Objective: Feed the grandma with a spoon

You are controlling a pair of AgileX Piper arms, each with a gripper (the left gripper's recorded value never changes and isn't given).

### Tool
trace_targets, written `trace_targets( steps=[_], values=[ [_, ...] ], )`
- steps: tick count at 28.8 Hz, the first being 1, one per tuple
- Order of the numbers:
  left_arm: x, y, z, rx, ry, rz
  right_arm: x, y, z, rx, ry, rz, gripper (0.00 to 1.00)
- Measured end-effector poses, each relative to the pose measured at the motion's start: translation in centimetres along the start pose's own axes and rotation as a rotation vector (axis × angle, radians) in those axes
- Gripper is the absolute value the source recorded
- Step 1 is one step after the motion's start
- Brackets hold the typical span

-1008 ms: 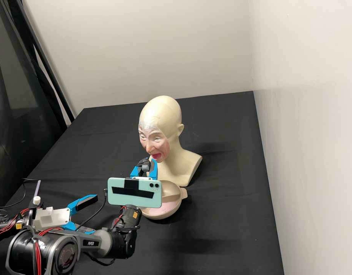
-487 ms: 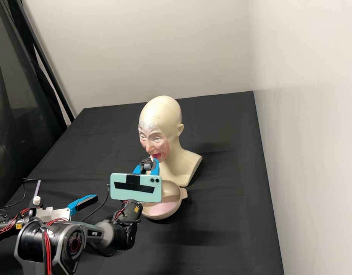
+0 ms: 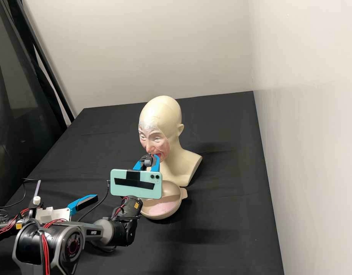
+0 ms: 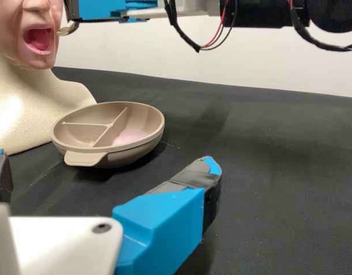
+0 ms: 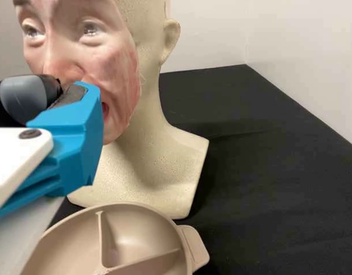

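The grandma is a pale mannequin head (image 3: 161, 128) with an open red mouth (image 4: 39, 39), standing mid-bench. My right gripper (image 3: 147, 165) is right in front of its chin, shut on the spoon's grey handle (image 5: 26, 96). The spoon's tip (image 4: 67, 27) is level with the mouth and just short of the lips. A beige divided bowl (image 3: 172, 191) with pinkish food (image 4: 129, 136) sits at the foot of the bust, below the right gripper. My left gripper (image 3: 83, 205) rests low at the near left, open and empty, one blue finger (image 4: 182, 200) pointing towards the bowl.
A mint-green phone (image 3: 136, 183) is strapped across the right arm's wrist and hides part of the bowl. Cables (image 3: 101, 204) trail on the black bench (image 3: 221, 160) near the left arm. A white wall (image 3: 313, 133) bounds the bench's right edge.
My right gripper has risen from above the bowl and carried the spoon forward to the mannequin's mouth. The left gripper has stayed where it was.
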Motion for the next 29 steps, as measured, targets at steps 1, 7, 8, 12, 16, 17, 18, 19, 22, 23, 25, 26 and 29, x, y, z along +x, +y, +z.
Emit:
trace_targets(
  steps=[1, 7, 8, 12, 16, 17, 18, 19, 22, 23, 25, 26, 29],
  values=[
    [0.00, 0.00, 0.00, 0.000, 0.000, 0.000, 0.04, 0.03, -0.09, 0.003, 0.002, 0.003, 0.00],
    [0.00, 0.00, 0.00, 0.000, 0.000, 0.000, 0.41, -0.09, -0.85, -0.003, 0.027, 0.005, 0.00],
    [0.00, 0.00, 0.00, 0.000, 0.000, 0.000, 0.44, -0.15, -0.78, -0.003, 0.024, 0.003, 0.00],
    [0.00, 0.00, 0.00, 0.000, 0.000, 0.000, 0.59, -0.19, -0.77, 0.000, 0.020, 0.003, 0.00],
    [0.03, 0.04, 0.01, 0.000, 0.000, 0.002, 0.68, -0.17, -0.77, 0.001, 0.020, 0.005, 0.00],
    [0.03, 0.04, 0.01, 0.000, 0.000, 0.002, 0.68, -0.18, -0.76, 0.001, 0.020, 0.004, 0.00],
    [0.07, 0.09, 0.02, 0.000, -0.001, 0.004, 0.70, -0.21, -0.72, 0.001, 0.019, 0.003, 0.00],
    [0.10, 0.13, 0.03, 0.000, -0.001, 0.005, 0.70, -0.21, -0.72, 0.001, 0.019, 0.003, 0.00],
    [0.22, 0.13, 0.03, 0.000, -0.002, 0.006, 0.75, -0.23, -0.63, 0.004, 0.014, 0.005, 0.00],
    [0.24, 0.06, 0.01, 0.000, -0.001, 0.003, 0.76, -0.25, -0.61, 0.004, 0.013, 0.005, 0.00],
    [0.25, 0.03, 0.00, 0.000, -0.001, 0.002, 0.76, -0.25, -0.61, 0.004, 0.013, 0.005, 0.00],
    [0.26, -0.01, 0.00, 0.000, 0.000, 0.001, 0.76, -0.25, -0.61, 0.004, 0.013, 0.005, 0.00],
    [0.30, -0.12, -0.03, 0.000, 0.001, -0.003, 0.55, -0.27, -0.57, 0.007, 0.023, 0.014, 0.00]
  ],
)
